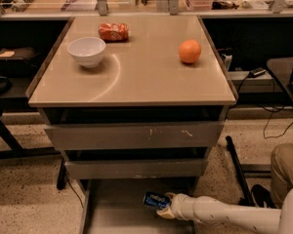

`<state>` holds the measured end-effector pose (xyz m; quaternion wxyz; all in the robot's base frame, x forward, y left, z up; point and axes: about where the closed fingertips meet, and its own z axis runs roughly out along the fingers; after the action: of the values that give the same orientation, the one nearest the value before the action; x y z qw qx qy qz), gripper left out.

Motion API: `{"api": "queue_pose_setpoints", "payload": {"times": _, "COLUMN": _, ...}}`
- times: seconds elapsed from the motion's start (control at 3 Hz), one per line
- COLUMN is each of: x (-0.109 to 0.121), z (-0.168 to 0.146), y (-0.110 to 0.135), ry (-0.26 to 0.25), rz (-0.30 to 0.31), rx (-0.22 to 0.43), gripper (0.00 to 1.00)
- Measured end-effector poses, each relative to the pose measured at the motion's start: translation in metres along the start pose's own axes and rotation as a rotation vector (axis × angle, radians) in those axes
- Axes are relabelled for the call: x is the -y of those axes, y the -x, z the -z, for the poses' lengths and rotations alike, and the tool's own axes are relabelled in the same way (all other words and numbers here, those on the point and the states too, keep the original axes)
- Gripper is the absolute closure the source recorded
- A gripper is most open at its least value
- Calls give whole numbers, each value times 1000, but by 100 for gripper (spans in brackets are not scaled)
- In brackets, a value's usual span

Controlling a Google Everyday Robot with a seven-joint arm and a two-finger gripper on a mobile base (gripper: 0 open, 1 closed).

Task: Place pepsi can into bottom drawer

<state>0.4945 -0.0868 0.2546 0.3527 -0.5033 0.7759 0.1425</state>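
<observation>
- While the arm (224,212) reaches in low from the right, the gripper (163,205) sits over the pulled-out bottom drawer (112,213), its fingers clamped on the can (153,199).
- The can lies on its side over the drawer's right half, just in front of the middle drawer (132,168); whether it touches the floor I cannot tell.
- On the tabletop (136,77) stand a white bowl (86,51), an orange (190,51) and a red bag (113,31), the bag close behind the bowl.
</observation>
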Motion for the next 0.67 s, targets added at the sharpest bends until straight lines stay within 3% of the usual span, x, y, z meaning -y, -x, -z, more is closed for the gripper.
{"api": "queue_pose_setpoints", "payload": {"times": 0.67, "x": -19, "z": -46, "y": -35, "ry": -37, "rz": 5, "rx": -59, "gripper": 100}}
